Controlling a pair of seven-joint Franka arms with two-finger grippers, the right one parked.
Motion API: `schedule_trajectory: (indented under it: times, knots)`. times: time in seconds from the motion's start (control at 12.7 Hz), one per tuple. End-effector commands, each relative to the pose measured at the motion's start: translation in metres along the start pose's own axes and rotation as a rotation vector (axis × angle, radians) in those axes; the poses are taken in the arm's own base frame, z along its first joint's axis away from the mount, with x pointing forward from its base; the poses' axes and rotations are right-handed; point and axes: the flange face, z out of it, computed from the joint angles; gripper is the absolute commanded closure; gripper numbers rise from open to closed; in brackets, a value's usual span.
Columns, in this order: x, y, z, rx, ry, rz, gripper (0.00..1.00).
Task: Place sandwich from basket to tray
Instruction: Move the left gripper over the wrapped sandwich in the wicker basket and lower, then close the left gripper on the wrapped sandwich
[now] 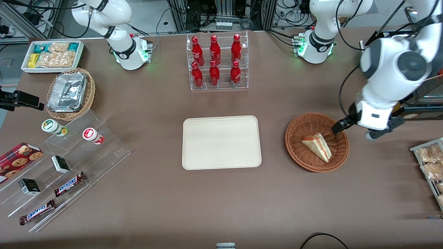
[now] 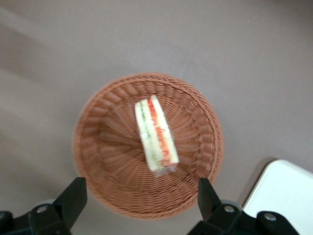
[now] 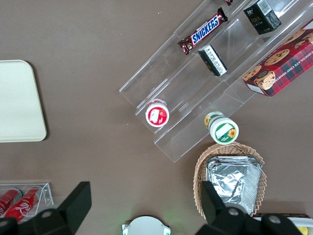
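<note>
Sandwich [image 1: 317, 146] lying in wicker basket [image 1: 297, 152] on brown table [image 1: 221, 200], cream tray [image 1: 221, 142] bare beside it, gripper [image 2: 142, 200] hovering over basket rim, fingers spread apart, cables along room edge.

Left arm bent downward, wrist pointed down toward the basket. Gripper [image 1: 353, 129] [image 2: 142, 196] hangs with 2 fingers [image 2: 73, 196] spread wide, holding nothing.
</note>
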Motion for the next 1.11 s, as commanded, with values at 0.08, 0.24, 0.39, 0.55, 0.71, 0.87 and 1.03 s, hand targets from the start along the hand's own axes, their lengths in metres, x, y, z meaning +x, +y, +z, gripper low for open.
schedule_trajectory:
  times: [0.08, 0.24, 0.39, 0.55, 0.71, 0.87, 1.03]
  knots:
    - [-0.023, 0.005, 0.042, -0.031, 0.019, -0.157, 0.0]
    - [-0.025, 0.006, 0.065, -0.002, -0.005, -0.154, 0.0]
    - [-0.024, 0.008, 0.089, 0.007, -0.018, -0.152, 0.0]
    - [-0.023, 0.009, 0.111, 0.017, -0.032, -0.15, 0.0]
    - [-0.024, 0.01, 0.133, 0.018, -0.04, -0.15, 0.0]
    - [-0.024, 0.011, 0.153, 0.017, -0.045, -0.15, 0.0]
    - [-0.023, 0.011, 0.162, 0.012, -0.044, -0.151, 0.0]
